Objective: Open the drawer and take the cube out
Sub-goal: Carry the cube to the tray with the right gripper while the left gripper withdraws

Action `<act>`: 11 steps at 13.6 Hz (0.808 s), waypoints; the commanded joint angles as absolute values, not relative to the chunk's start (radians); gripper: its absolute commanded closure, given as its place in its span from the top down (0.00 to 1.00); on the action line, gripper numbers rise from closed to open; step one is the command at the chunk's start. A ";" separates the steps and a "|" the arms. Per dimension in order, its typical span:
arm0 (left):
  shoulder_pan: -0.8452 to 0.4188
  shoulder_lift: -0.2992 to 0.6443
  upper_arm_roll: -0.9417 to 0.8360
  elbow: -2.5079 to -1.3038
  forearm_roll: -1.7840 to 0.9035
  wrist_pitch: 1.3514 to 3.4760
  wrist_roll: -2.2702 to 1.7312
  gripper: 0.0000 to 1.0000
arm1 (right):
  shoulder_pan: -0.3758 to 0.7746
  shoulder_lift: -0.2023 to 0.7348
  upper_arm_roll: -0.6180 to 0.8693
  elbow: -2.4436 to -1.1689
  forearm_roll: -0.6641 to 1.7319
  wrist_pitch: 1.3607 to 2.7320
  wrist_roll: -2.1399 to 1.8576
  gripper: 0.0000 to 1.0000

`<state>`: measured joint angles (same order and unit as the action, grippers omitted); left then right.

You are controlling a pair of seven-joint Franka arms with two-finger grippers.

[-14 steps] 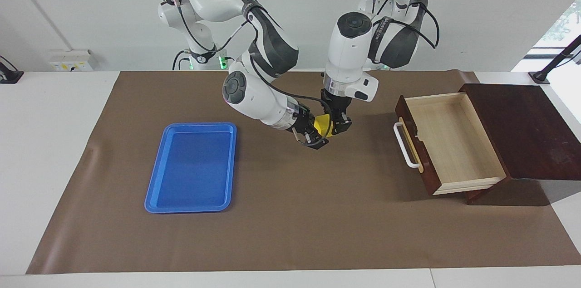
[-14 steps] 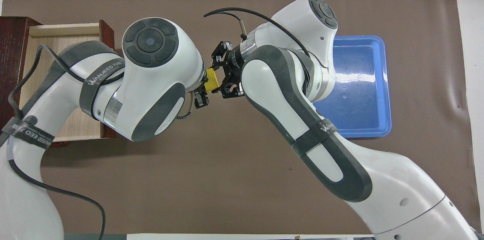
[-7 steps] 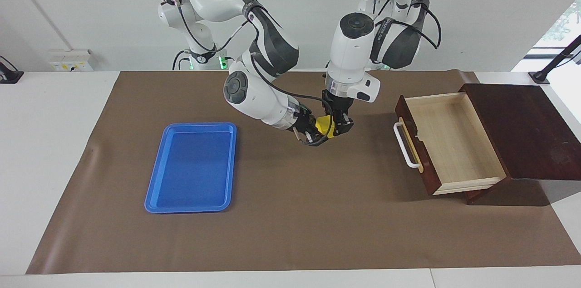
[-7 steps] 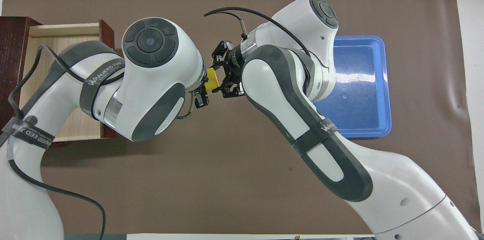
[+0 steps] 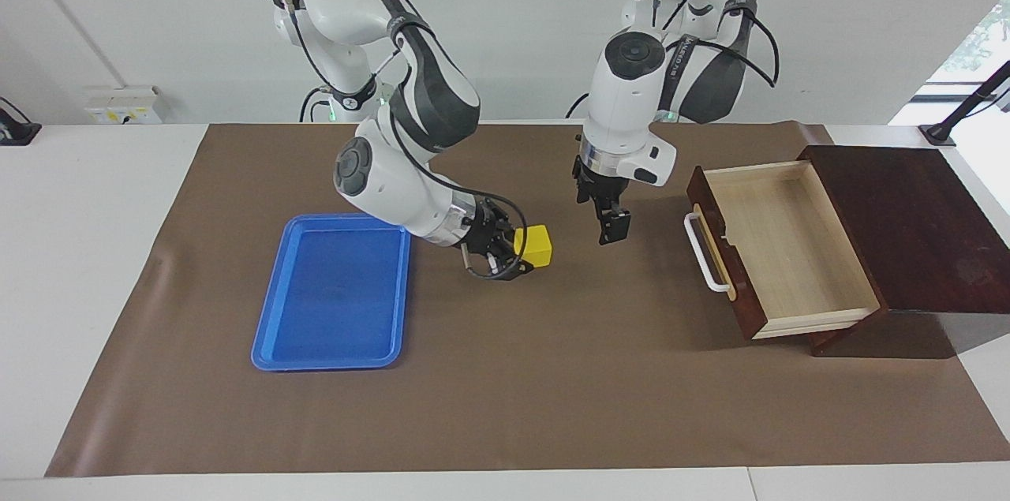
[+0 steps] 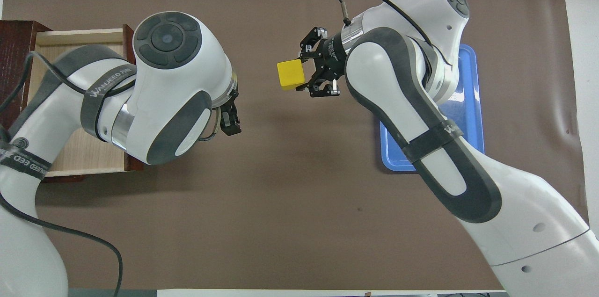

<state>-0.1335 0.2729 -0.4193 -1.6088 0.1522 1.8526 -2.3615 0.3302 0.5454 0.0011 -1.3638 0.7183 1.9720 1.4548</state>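
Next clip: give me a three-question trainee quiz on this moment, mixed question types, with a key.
1. True or false: the left gripper holds the cube.
2. Multiple choice: the drawer is (A) shut, (B) pulled open with nothing visible inside, (C) pulled open with the cube inside.
3. Short answer: which things on the table does the cube hang between?

Key
1. False: the right gripper holds it; the left gripper is apart from the cube, over the brown mat.
2. B.
3. The blue tray and the drawer; the cube is over the mat, closer to the tray.
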 commanded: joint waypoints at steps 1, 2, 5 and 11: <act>-0.121 0.226 -0.339 -1.678 0.152 1.839 -2.255 1.00 | 0.214 0.520 0.014 -1.425 0.710 1.944 1.320 0.00; -0.121 0.204 -0.307 -1.715 0.152 1.845 -2.205 1.00 | 0.174 0.519 0.012 -1.431 0.709 1.915 1.283 0.00; -0.120 0.180 -0.230 -1.772 0.150 1.882 -2.056 1.00 | 0.051 0.499 0.011 -1.489 0.709 1.882 1.162 0.00; -0.097 0.163 -0.107 -1.815 0.149 1.921 -1.806 1.00 | -0.135 0.396 0.011 -1.793 0.710 1.936 0.962 0.00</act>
<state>-0.1085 0.1970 -0.1281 -1.7725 0.1522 1.8944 -1.8768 -0.0942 0.4784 -0.0054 -1.6388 0.7179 1.8820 1.0225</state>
